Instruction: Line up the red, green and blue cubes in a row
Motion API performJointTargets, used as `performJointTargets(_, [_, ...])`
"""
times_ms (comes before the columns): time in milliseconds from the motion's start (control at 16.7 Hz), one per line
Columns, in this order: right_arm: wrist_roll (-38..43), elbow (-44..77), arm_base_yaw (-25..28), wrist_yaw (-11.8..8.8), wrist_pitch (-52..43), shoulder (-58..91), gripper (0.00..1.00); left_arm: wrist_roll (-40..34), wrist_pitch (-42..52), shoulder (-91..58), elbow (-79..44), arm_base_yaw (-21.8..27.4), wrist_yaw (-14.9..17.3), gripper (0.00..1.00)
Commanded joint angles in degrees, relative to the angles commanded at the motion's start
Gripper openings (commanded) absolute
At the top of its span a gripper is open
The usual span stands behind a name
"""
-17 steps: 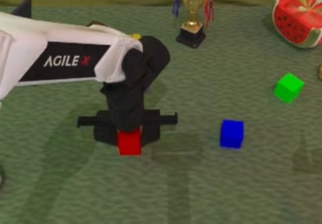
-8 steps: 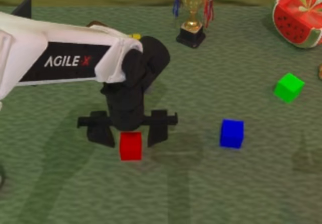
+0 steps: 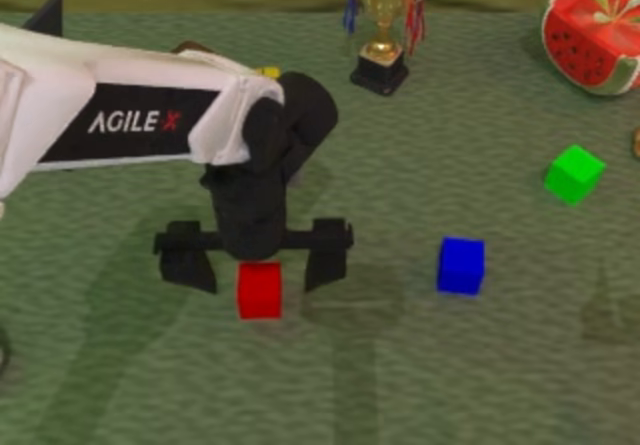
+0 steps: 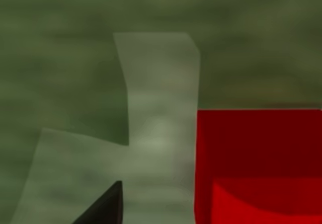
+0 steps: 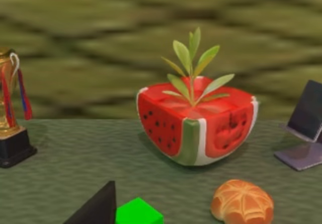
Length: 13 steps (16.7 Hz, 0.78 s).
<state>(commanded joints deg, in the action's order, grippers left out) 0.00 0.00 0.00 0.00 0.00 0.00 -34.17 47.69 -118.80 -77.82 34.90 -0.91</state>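
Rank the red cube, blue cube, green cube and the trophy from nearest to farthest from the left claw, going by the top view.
1. red cube, between the open left claw's fingers.
2. and 3. blue cube, to its right, and trophy, at the far edge: too close to call.
4. green cube, far right.

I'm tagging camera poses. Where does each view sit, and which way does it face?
Top view: above the table, looking down; shows the left arm, its open tool straddling the red cube.
Left wrist: faces the same red cube; one fingertip shows.
Right wrist: faces the watermelon planter, green cube; both also appear from above.
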Motion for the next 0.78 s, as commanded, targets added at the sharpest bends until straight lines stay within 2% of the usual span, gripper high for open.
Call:
performJointTargets(240, [0.0, 0.0, 0.0, 0.0, 0.0, 0.0, 1.00, -0.3, 2.4, 0.9, -1.8, -0.3, 0.0, 1.00])
performJointTargets(540, [0.0, 0.0, 0.0, 0.0, 0.0, 0.0, 1.00, -0.4, 13.1, 4.8, -7.8, -0.8, 0.0, 1.00])
performJointTargets(780, [0.0, 0.0, 0.0, 0.0, 0.0, 0.0, 1.00, -0.4, 14.2, 5.6, -8.6, -0.9, 0.0, 1.00])
